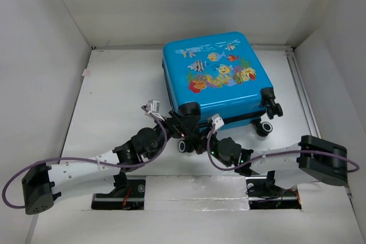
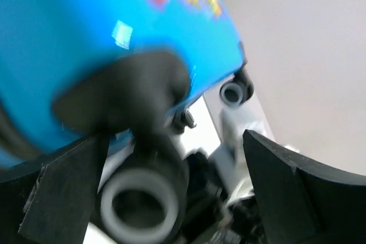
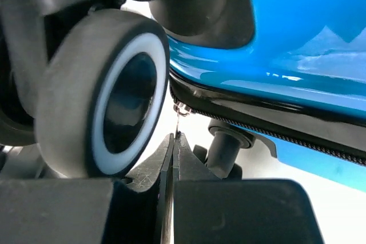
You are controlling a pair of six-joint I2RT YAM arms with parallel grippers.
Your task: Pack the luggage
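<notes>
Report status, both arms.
Left gripper open around wheel. Right gripper shut on zip pull. Luggage closed, flat on table. Wheel crowds the pull.

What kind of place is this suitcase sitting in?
Probably a robot lab test cell: plain white walls box in a white table, with two robot arms mounted at its near edge, working on a blue suitcase.
</notes>
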